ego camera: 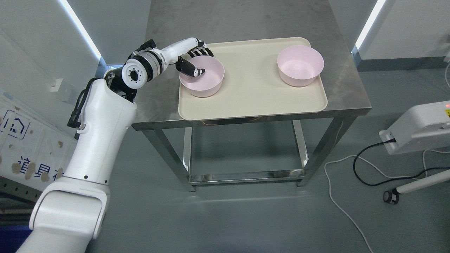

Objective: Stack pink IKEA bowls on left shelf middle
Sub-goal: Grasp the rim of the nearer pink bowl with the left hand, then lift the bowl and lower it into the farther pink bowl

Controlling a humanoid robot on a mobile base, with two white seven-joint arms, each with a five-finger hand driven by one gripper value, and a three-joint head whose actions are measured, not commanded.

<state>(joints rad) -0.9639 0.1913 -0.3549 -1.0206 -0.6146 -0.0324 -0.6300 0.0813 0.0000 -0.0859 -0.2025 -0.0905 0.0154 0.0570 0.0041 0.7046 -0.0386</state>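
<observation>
The left hand (194, 60) reaches in over the far-left corner of a cream tray (253, 102) and is closed on the rim of the nearer pink bowl (205, 82): its thumb (193, 70) dips down inside the bowl against the inner wall, while the dark fingers (201, 52) curl over the outside of the rim on the far side, so the rim is pinched between them. How firmly the fingers press the outer wall is hard to judge from this angle, since the bowl's edge hides their tips. The bowl sits upright, directly under the hand, and appears to rest on the tray. A second pink bowl (300, 66), also upright, stands well apart to the right of the hand, near the tray's far-right corner and clear of the first bowl. The tray lies flat on a steel table (348, 88), which extends beyond the hand on the far side and to its right. The white forearm runs back from the hand toward the lower left of the picture. Well off to the right of the hand, past the table, a white device (418, 128) sits with a black cable (365, 175) looping over the grey floor.
</observation>
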